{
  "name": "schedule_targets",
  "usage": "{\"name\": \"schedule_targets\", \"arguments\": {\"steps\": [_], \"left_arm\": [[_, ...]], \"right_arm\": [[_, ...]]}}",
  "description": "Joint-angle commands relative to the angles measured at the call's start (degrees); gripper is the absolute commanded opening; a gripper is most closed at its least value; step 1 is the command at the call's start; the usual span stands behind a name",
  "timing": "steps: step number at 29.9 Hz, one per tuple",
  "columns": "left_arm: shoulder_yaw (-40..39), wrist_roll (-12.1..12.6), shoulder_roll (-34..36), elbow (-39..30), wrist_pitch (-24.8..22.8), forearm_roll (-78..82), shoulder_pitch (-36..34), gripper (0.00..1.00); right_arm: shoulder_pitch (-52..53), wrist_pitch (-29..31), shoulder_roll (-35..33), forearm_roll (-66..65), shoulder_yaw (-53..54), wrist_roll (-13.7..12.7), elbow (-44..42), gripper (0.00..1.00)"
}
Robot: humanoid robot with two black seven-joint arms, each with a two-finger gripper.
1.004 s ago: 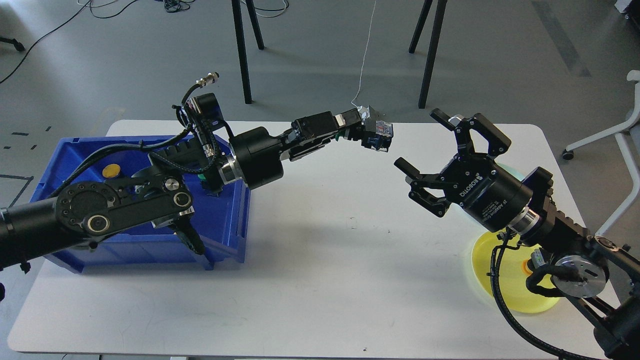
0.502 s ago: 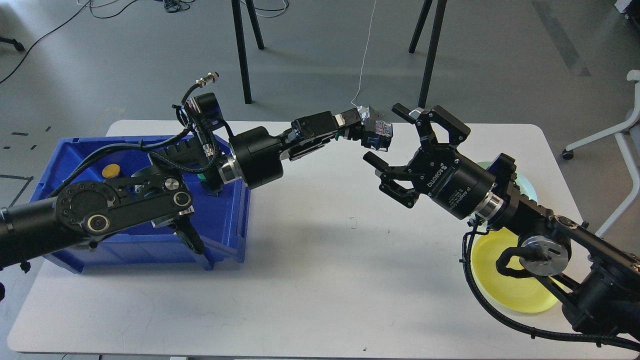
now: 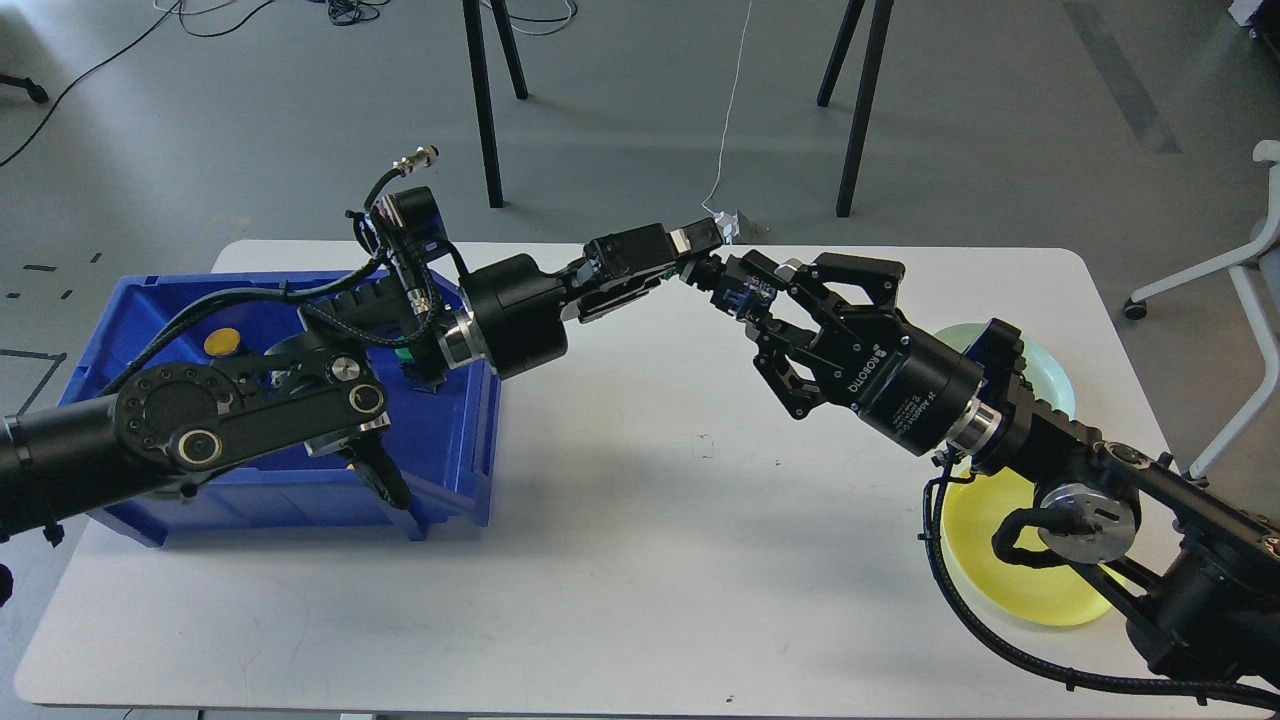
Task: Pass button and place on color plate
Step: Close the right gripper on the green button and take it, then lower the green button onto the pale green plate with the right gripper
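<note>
Right end effector (image 3: 765, 300) brackets the button (image 3: 748, 293) gripped by the left end effector (image 3: 728, 283) above the surface (image 3: 640, 560), contact hidden. Be closed squarely on the button before the left lets go.

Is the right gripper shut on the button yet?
Cannot tell. The right gripper has its fingers around the button that the left gripper holds above the table, but contact is hidden.

blue bin (image 3: 455, 440), yellow plate (image 3: 1010, 580), white table (image 3: 620, 560)
</note>
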Motion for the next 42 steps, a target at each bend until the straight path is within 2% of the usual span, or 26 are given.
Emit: {"name": "schedule_targets", "arguments": {"steps": [1,5,8,10,12,14,19,21,23,26,28,31,35,39,42], "left_arm": [[0.0,0.0,0.0,-0.2,-0.1,0.0,0.1,0.19],[0.0,0.0,0.0,-0.2,-0.2,-0.1,0.1,0.33],[-0.1,0.0,0.0,-0.2,-0.3,-0.2,0.0,0.54],[-0.1,0.0,0.0,-0.2,-0.4,-0.3,0.0,0.62],[-0.1,0.0,0.0,-0.2,-1.0,-0.5,-0.2,0.78],[-0.1,0.0,0.1,-0.2,-1.6,-1.2,-0.4,0.84],[-0.1,0.0,0.1,0.0,-1.9,-1.9,-0.4,0.89],[-0.1,0.0,0.1,-0.1,-1.9,-1.9,-0.4,0.89],[-0.1,0.0,0.1,-0.1,-1.9,-2.0,-0.4,0.89],[-0.2,0.0,0.1,0.0,-1.9,-1.9,-0.4,0.90],[-0.1,0.0,0.1,0.0,-1.9,-2.0,-0.4,0.89],[-0.1,0.0,0.1,0.0,-1.9,-2.0,-0.4,0.89],[-0.2,0.0,0.1,0.0,-1.9,-2.0,-0.4,0.90],[-0.2,0.0,0.1,0.0,-1.8,-2.0,-0.4,0.89],[-0.2,0.0,0.1,0.0,-1.8,-2.6,-0.4,0.89]], "right_arm": [[-0.1,-0.2,0.0,0.2,0.2,0.0,-0.1,0.00],[-0.4,-0.3,-0.1,0.5,0.4,0.0,-0.1,0.00],[-0.8,-0.3,-0.1,0.5,0.5,0.0,-0.1,0.00],[-1.4,-0.3,-0.1,0.5,1.1,0.0,-0.1,0.00],[-1.9,-0.2,-0.1,0.5,1.4,0.0,-0.1,0.00],[-2.5,-0.2,-0.3,0.5,2.1,0.0,-0.1,0.00],[-6.0,-1.0,-0.7,0.5,6.8,0.0,-0.6,0.00],[-7.8,-5.1,-0.7,-0.3,10.0,-0.1,-2.2,0.00],[-8.2,-13.9,-0.7,-0.6,10.9,-0.4,-4.4,0.00],[-6.6,-31.4,-0.8,-2.6,10.8,-1.4,-8.0,0.00],[-4.2,-41.1,-0.9,-5.5,9.7,-3.4,-10.9,0.00],[-1.9,-49.2,-0.9,-13.2,5.4,-6.5,-15.3,0.00],[2.0,-55.2,-0.8,-22.4,-2.8,-10.5,-22.3,0.00],[5.8,-55.5,-0.5,-23.2,-10.6,-11.6,-28.8,0.00],[7.5,-55.5,0.1,-23.2,-13.7,-11.9,-31.4,0.13]]}}
